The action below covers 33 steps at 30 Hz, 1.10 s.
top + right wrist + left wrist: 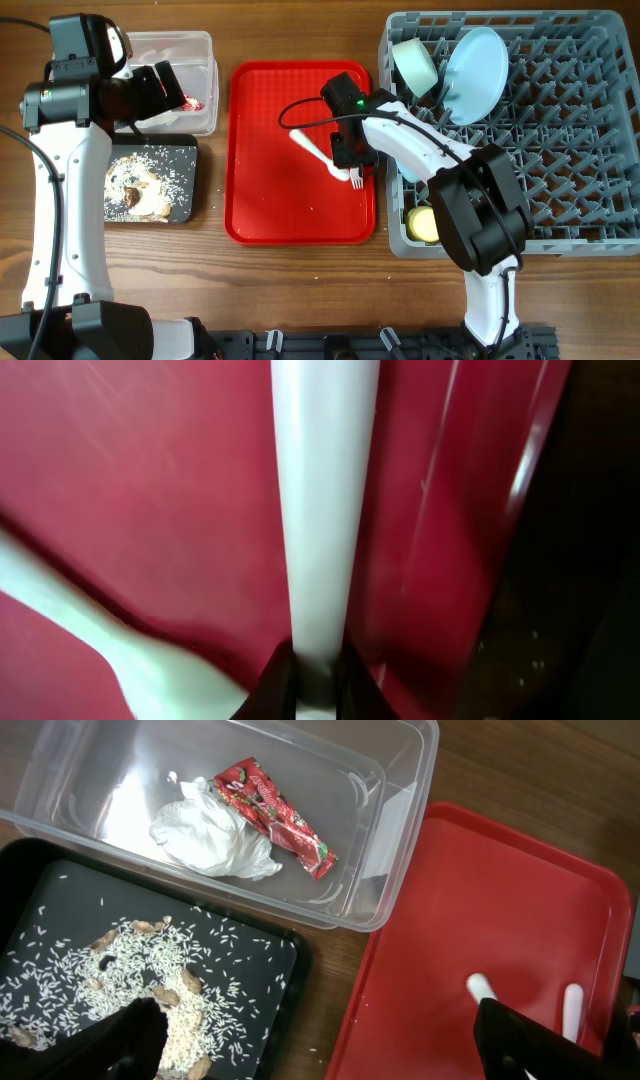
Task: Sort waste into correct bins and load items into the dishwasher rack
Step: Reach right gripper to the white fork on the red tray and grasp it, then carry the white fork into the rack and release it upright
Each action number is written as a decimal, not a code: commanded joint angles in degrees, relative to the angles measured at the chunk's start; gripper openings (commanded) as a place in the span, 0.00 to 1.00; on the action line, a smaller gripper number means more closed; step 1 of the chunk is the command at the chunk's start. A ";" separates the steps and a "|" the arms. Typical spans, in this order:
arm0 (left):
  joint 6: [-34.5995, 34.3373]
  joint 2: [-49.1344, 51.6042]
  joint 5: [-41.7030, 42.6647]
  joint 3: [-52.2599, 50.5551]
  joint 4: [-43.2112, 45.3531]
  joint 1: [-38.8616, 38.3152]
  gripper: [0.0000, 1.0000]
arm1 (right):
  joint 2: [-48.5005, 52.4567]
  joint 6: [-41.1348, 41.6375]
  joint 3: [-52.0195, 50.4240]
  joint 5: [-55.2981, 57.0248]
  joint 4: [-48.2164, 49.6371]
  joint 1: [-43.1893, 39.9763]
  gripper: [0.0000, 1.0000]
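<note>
The grey rack point(560, 130) is parked right of the red tray point(270, 190). The blue plate point(475, 75) is stood on edge in it, with the pale green bowl point(415, 65) beside that and the yellow cup point(422, 224) in a corner next to the tray. Left of the red tray, the clear tub point(400, 840) is loaded with the napkin point(210, 835) and red wrapper point(275, 815), and rice point(100, 980) is scattered in the black tray point(270, 980). On the red tray, a white handle point(320, 510) is pinched tight by the right gripper point(310, 670) (fork or spoon, can't be told). Fork tines point(355, 180) are seen just beside it. The left gripper point(318, 1020) is held wide open, left of the red tray.
</note>
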 commanded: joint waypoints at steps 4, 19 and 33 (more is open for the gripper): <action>0.70 0.11 -0.76 0.33 0.15 0.17 1.00 | -6.95 -2.29 9.07 -0.24 -8.74 0.07 0.04; 0.70 0.09 -0.76 0.33 0.15 0.17 1.00 | -30.86 -5.73 12.48 13.94 -24.79 -11.02 0.04; 0.70 0.11 -0.76 0.33 0.15 0.17 1.00 | -30.64 -10.99 -10.25 14.16 -17.03 -20.55 0.07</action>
